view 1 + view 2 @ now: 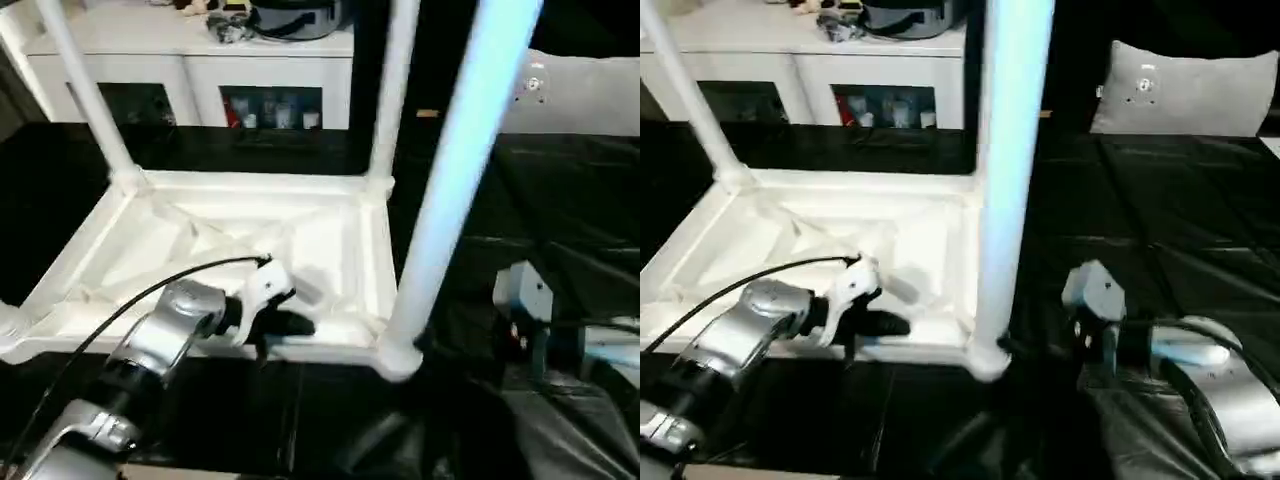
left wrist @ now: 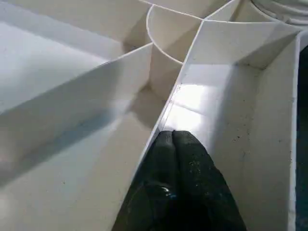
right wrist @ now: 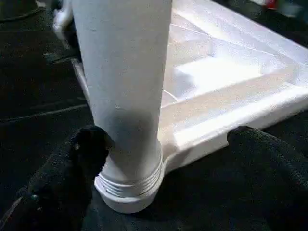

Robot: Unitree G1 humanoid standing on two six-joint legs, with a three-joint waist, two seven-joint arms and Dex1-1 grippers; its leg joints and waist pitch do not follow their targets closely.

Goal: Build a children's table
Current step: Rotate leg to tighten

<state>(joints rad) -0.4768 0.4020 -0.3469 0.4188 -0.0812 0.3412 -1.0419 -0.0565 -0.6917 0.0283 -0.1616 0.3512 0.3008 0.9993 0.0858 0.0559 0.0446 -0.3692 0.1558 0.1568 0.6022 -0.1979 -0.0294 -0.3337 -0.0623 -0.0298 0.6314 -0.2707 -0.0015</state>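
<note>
Spread wide, right end effector (image 3: 159,144) is flanked about upright near-corner leg (image 3: 122,72); left end effector (image 2: 180,159), pressed together, is rested on tabletop (image 1: 330,240) rib.

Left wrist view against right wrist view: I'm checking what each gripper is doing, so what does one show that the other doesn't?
The left wrist view shows the left gripper shut, its fingertips against a rib inside the tabletop. The right wrist view shows the right gripper open, one finger on each side of a leg standing in its corner socket, over black sheeting. Both show the white tabletop's ribbed underside.
</note>
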